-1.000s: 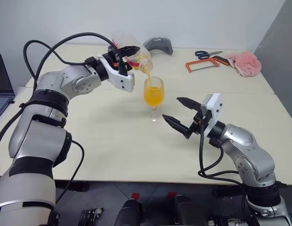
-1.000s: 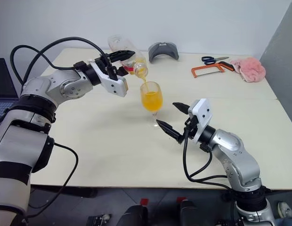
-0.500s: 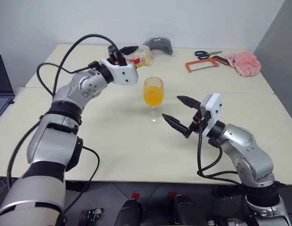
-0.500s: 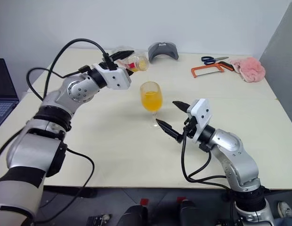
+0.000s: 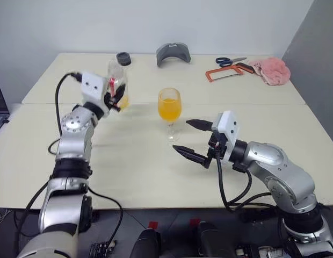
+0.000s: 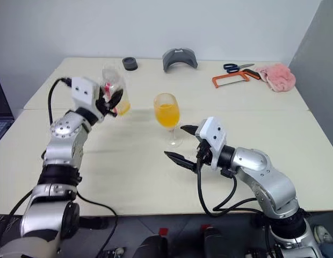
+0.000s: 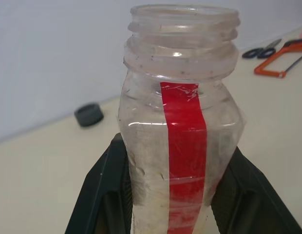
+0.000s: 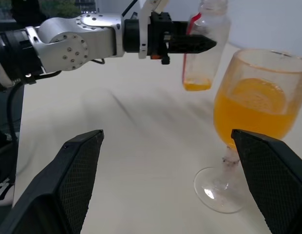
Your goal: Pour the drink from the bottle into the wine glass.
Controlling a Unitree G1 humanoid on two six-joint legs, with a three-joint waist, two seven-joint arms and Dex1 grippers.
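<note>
Now the left hand point(image 5: 115, 97), clamped on the bottle point(image 5: 118, 80), has swung it upright, at nine o'clock from the filled wine glass point(image 5: 169, 107); pouring looks finished. Right hand point(image 5: 192, 137) spread apart.

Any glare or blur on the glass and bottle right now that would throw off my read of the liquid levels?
Right wrist view: wine glass sharp, drink line clear, small highlights on its foot; table streaked with blur beside it. Left wrist view: bottle close and sharp with small glints, background soft. Left eye view: even light, faint shadows, the bottle's orange remainder visible at the left gripper.
</note>
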